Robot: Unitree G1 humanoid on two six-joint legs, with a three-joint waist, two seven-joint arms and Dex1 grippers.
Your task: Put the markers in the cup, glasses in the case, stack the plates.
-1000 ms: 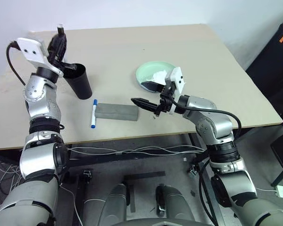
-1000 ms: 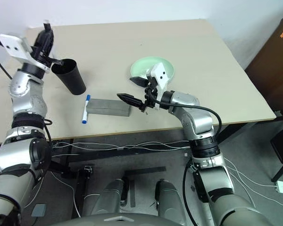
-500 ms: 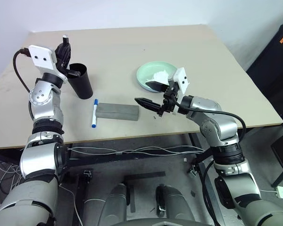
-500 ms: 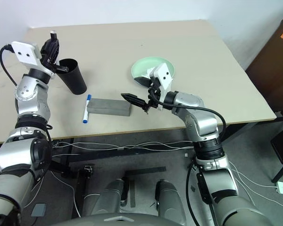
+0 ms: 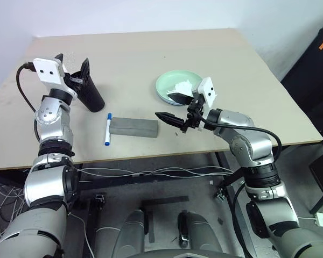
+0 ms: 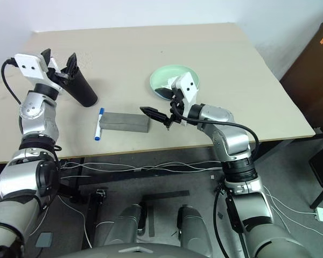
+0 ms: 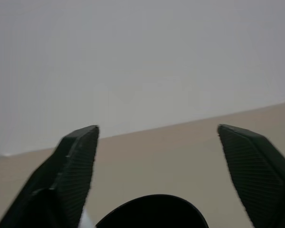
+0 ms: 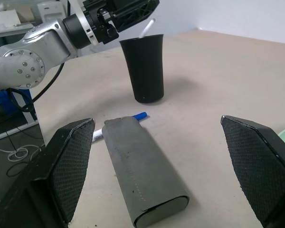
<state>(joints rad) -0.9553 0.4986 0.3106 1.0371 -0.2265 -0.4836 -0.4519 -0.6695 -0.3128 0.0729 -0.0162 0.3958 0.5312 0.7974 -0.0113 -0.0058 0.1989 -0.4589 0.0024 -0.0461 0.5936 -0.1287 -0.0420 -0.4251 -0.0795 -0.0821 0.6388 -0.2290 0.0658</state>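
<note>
Your left gripper (image 5: 71, 67) stood spread wide over the rim of the cup (image 5: 92, 94), grasping nothing; a white marker tip (image 8: 146, 28) poked up out of the cup. Take the case (image 5: 133, 127) as your landmark: the cup stood upright beyond its left end, near the table (image 5: 151, 54) left edge. A blue-capped marker (image 5: 107, 129) lay flat just beside the case's left end, near the table's front edge. Your right gripper (image 5: 171, 109) hung released off the case's right end, its fingers wide apart and holding nothing. The mint green plate (image 5: 175, 86) sat beyond that gripper, with something white in it. Behind the case, the tabletop was bare toward the far edge.
</note>
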